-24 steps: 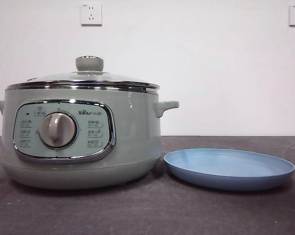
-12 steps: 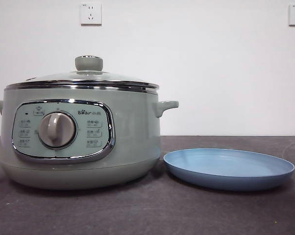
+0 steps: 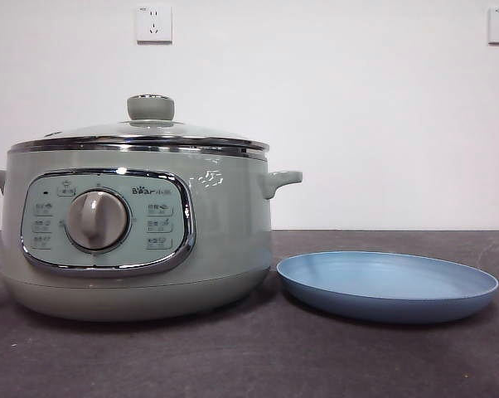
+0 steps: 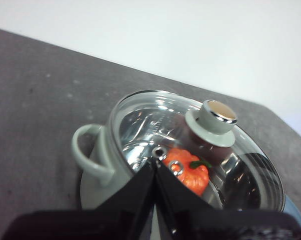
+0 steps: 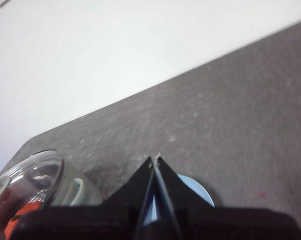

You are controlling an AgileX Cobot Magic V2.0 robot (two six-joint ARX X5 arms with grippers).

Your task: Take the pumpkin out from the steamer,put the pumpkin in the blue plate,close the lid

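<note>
Low front camera faces the steamer [image 3: 138, 232] closely; both wrist cameras (from above) share it.

Looks like a lab/test bench: bare white wall [image 3: 357, 124] w/ sockets [image 3: 154, 24], plain dark table [image 3: 274, 356].

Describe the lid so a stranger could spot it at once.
Find the big sage-green steamer standing left of the blue plate. The lid sits on its top: clear glass with a shiny steel rim and a stubby pale green knob, the only see-through piece here.
</note>
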